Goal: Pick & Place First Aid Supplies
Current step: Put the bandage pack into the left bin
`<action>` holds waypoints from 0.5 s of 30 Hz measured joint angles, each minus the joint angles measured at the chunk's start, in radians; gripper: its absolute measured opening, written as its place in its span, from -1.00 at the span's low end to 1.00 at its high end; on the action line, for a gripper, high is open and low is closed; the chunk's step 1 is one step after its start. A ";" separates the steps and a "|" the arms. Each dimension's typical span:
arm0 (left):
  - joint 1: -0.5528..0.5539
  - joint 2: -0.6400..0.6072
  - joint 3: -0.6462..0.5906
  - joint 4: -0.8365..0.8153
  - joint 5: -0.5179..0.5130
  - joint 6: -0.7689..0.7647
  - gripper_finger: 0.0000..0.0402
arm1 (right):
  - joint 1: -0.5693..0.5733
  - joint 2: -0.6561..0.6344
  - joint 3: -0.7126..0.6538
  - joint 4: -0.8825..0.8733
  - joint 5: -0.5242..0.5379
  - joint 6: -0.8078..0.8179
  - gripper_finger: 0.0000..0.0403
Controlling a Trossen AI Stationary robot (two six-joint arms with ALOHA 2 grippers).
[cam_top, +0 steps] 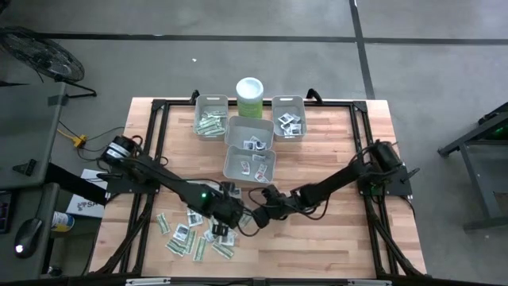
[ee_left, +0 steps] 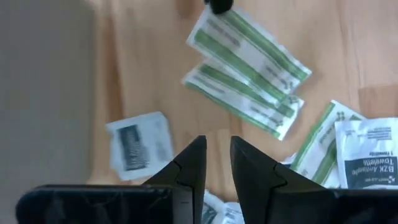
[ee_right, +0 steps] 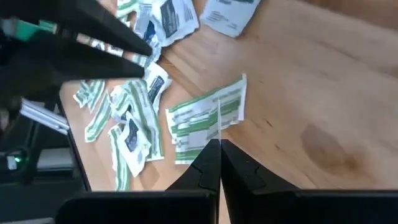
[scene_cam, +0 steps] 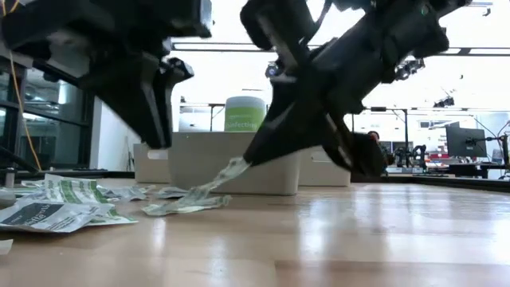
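Right claw (ee_right: 219,146) pinches 1 green-striped packet (ee_right: 205,118); left claw (ee_left: 216,158) slightly parted, empty; 4 bins (cam_top: 249,163).

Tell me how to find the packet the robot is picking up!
Start at the wooden table and find the heap of packets at its front edge. Just beside the heap, the right gripper has its fingers shut on a green-striped strip packet. It alone hangs lifted at one end; the rest lie flat.
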 joint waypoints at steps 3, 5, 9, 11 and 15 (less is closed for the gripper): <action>0.000 -0.044 0.000 -0.031 -0.037 -0.007 -0.64 | -0.003 -0.054 0.001 -0.065 0.004 -0.035 -1.00; 0.000 -0.072 0.000 -0.057 -0.060 -0.011 -0.64 | -0.003 -0.098 0.000 -0.140 0.014 -0.057 -1.00; 0.000 -0.133 0.000 -0.100 -0.124 -0.031 -0.64 | -0.003 -0.186 0.000 -0.245 0.041 -0.096 -1.00; 0.000 -0.161 0.000 -0.133 -0.159 -0.048 -0.64 | -0.003 -0.230 0.000 -0.287 0.062 -0.116 -1.00; 0.000 -0.206 0.000 -0.181 -0.229 -0.078 -0.64 | -0.008 -0.323 0.000 -0.381 0.137 -0.150 -1.00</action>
